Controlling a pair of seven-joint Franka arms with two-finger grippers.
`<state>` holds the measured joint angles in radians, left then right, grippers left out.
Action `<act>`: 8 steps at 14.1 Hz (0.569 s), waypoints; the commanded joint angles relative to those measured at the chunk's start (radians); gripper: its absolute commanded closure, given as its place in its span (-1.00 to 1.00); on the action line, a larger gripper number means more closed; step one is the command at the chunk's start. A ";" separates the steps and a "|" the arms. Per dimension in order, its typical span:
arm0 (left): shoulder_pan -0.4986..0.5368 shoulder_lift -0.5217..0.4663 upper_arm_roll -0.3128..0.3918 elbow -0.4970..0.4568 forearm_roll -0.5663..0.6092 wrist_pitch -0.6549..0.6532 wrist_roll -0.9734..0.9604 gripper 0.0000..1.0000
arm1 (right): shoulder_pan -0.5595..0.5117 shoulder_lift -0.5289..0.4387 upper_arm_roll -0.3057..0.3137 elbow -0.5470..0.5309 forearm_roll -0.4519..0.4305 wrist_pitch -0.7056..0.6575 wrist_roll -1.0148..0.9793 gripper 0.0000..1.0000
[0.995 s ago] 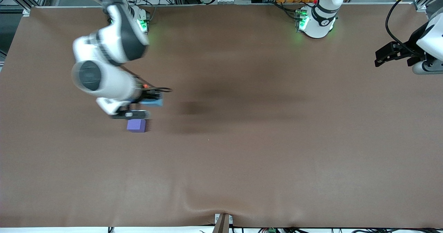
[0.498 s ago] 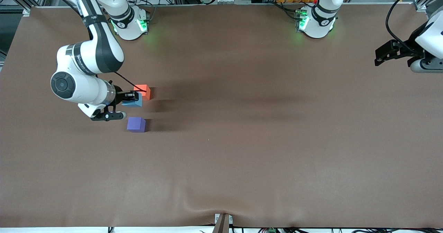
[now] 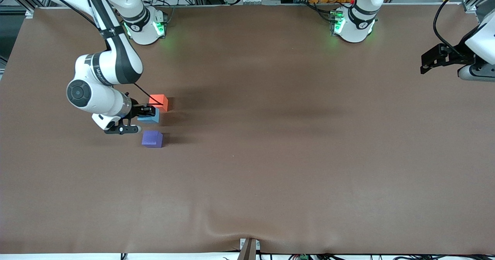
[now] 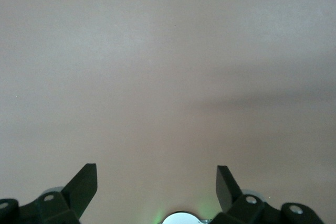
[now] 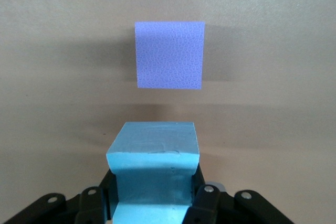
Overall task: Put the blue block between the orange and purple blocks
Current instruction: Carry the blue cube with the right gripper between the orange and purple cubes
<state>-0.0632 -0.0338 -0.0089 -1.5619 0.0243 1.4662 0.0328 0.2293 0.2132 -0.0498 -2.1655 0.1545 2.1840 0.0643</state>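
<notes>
The front view looks down from a high place across the table (image 3: 270,182), facing both robot bases, and it takes in the whole brown surface with the purple block (image 3: 152,139) toward the right arm's end. The right wrist view sits very close above the right gripper (image 5: 155,203) and looks over the blue block (image 5: 154,169) to the same purple block (image 5: 169,54), so these two views share that small area. The left wrist view looks down past the left gripper (image 4: 156,184) at bare table only, well apart from the purple block.
</notes>
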 commanded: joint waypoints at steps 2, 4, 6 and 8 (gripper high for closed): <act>0.005 -0.008 -0.008 -0.020 -0.001 0.022 -0.022 -1.00 | -0.008 0.017 0.008 -0.031 -0.010 0.063 -0.011 1.00; 0.003 -0.002 -0.008 -0.018 -0.001 0.026 -0.027 -1.00 | -0.007 0.040 0.010 -0.033 -0.010 0.089 -0.011 1.00; 0.003 -0.002 -0.008 -0.018 -0.001 0.026 -0.028 -1.00 | -0.005 0.055 0.010 -0.031 -0.012 0.100 -0.011 1.00; 0.003 -0.002 -0.008 -0.018 -0.001 0.026 -0.028 -1.00 | -0.007 0.075 0.008 -0.034 -0.010 0.120 -0.012 1.00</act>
<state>-0.0633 -0.0285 -0.0109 -1.5743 0.0243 1.4820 0.0189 0.2294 0.2778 -0.0477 -2.1859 0.1545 2.2707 0.0643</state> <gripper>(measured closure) 0.000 0.441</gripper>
